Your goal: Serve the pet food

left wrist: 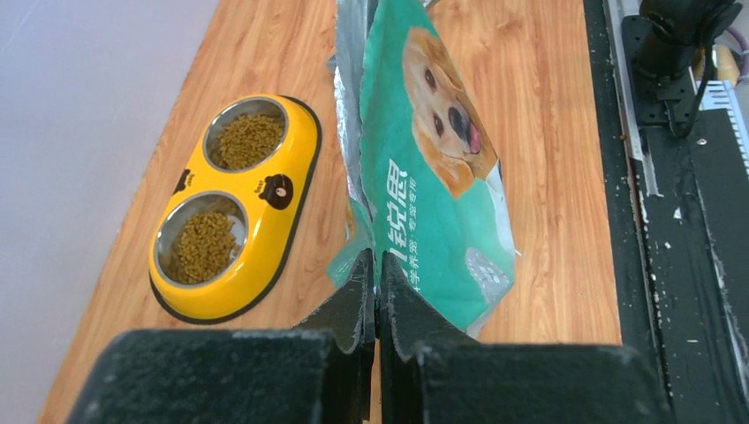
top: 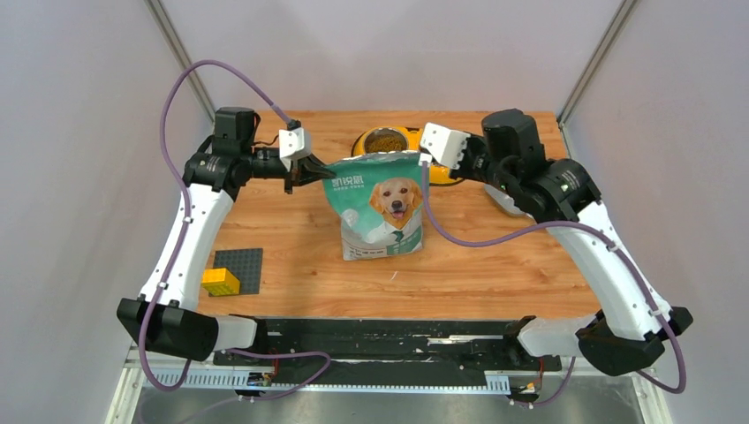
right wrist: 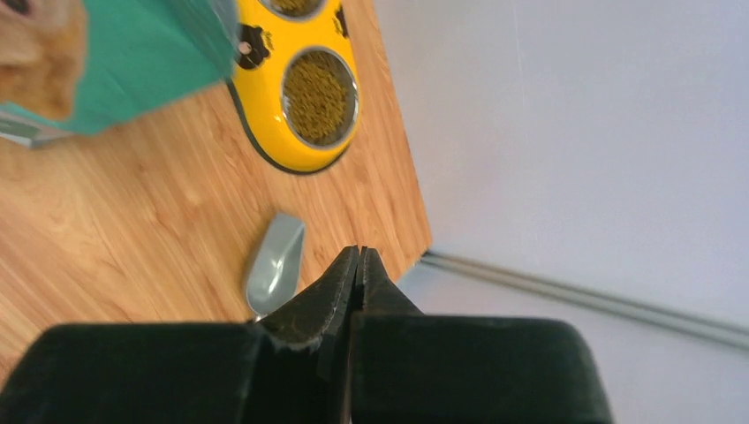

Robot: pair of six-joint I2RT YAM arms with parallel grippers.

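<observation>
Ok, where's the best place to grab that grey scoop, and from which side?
Likely the narrower end nearest the right gripper, from straight above, with the fingers across its width. The scoop lies flat on the table, long and slim, so only its sides offer a pinch.

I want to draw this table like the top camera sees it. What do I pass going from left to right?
yellow block → left claw → pouch
</observation>
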